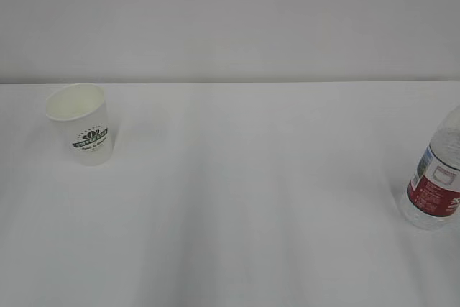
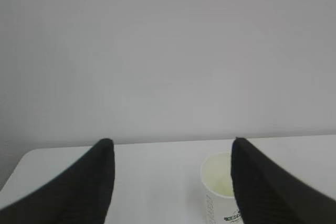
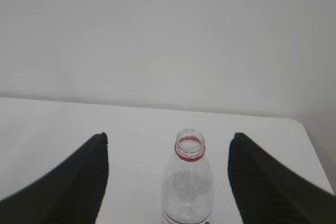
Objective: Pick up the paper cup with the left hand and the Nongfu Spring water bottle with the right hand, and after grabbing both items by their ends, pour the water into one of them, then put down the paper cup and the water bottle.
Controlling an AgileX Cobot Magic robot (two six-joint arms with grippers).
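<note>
The paper cup (image 1: 80, 124) stands upright far left on the white worktop (image 1: 244, 199), the uncapped Nongfu Spring water bottle (image 1: 435, 177) far right. Behind each, the left tool (image 2: 173, 153) and right tool (image 3: 168, 148) gape wide, empty.

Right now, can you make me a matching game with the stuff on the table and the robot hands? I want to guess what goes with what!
Things:
1. paper cup
2. water bottle
3. left gripper
4. table

Descriptions:
A. clear, with a red neck ring and no cap
B. white and bare in the middle
C. white, with a dark green logo, standing upright on the left
D. black fingers spread open, the cup ahead near its right finger

Pairs: 1-C, 2-A, 3-D, 4-B
</note>
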